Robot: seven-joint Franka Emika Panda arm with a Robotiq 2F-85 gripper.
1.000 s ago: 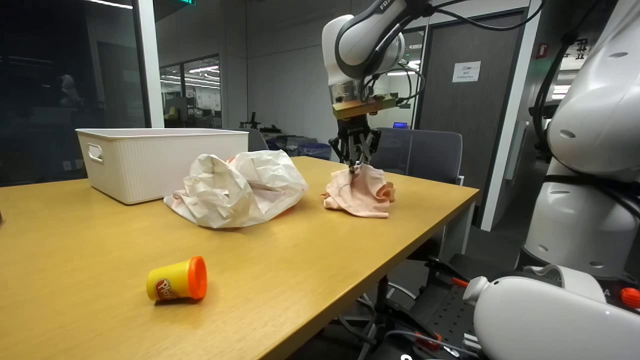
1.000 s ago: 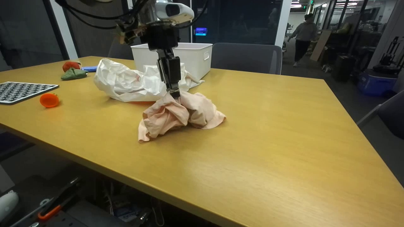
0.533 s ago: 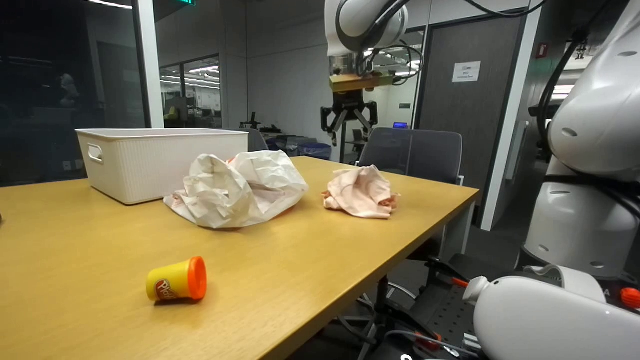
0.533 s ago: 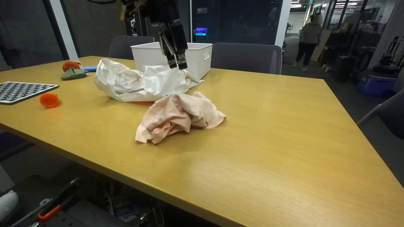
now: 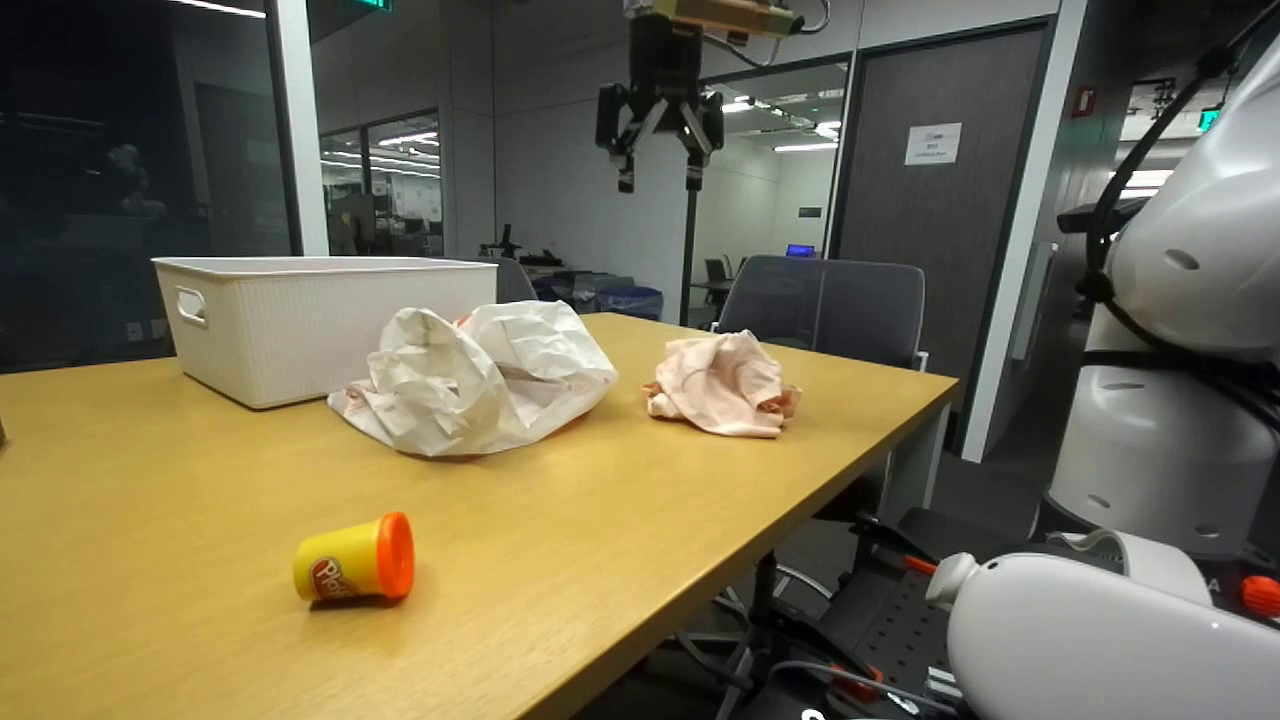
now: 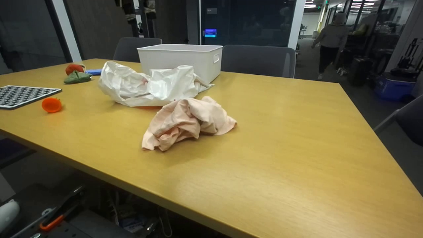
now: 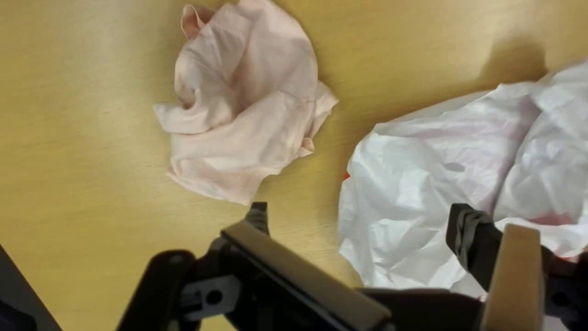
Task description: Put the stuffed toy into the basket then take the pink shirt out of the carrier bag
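The pink shirt (image 5: 720, 385) lies in a crumpled heap on the table, outside the bag. Beside it is the white carrier bag (image 5: 480, 385), collapsed on its side with a little red showing. Behind the bag stands the white basket (image 6: 180, 58); its inside is hidden in both exterior views. No stuffed toy can be made out, so it is hidden or out of view. High over the table my gripper (image 5: 660, 180) points down, jaws wide apart and holding nothing. In the wrist view the shirt (image 7: 248, 101) is ahead of the left fingertip, with the bag (image 7: 404, 197) below the right one.
A yellow tub (image 5: 350, 560) with an orange lid lies on its side near the table's front. Farther along are a patterned board (image 6: 26, 96), a green soft item (image 6: 77, 77), a red one (image 6: 73, 68) and something blue (image 6: 94, 71). Chairs (image 6: 257, 61) stand behind the table.
My gripper was closed on the shirt a second ago. It has since opened, let the shirt go and risen well above the table, shifting toward the bag. The shirt has settled slightly.
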